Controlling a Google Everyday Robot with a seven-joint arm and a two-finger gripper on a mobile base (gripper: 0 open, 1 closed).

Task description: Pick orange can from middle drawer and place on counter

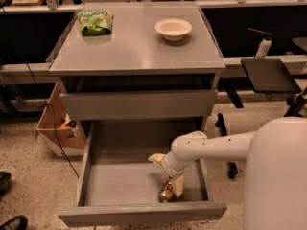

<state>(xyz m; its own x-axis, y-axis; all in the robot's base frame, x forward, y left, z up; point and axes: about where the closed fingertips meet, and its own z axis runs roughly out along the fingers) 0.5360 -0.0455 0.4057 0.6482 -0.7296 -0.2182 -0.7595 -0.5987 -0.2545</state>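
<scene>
The middle drawer point(120, 181) is pulled out wide open below the counter point(136, 44). The orange can point(166, 193) lies on the drawer floor near the front right, close to the front panel. My gripper point(167, 173) is down inside the drawer, just above and behind the can. Its cream fingers are spread open: one finger point(156, 158) points left, and the other point(178, 186) rests against the can's right side. The can is not held between them.
A green snack bag point(95, 22) and a white bowl point(173, 28) sit on the counter. The upper drawer front point(139, 104) is closed. A cardboard box point(57, 128) stands left of the cabinet, and a black side table point(269, 74) stands to the right.
</scene>
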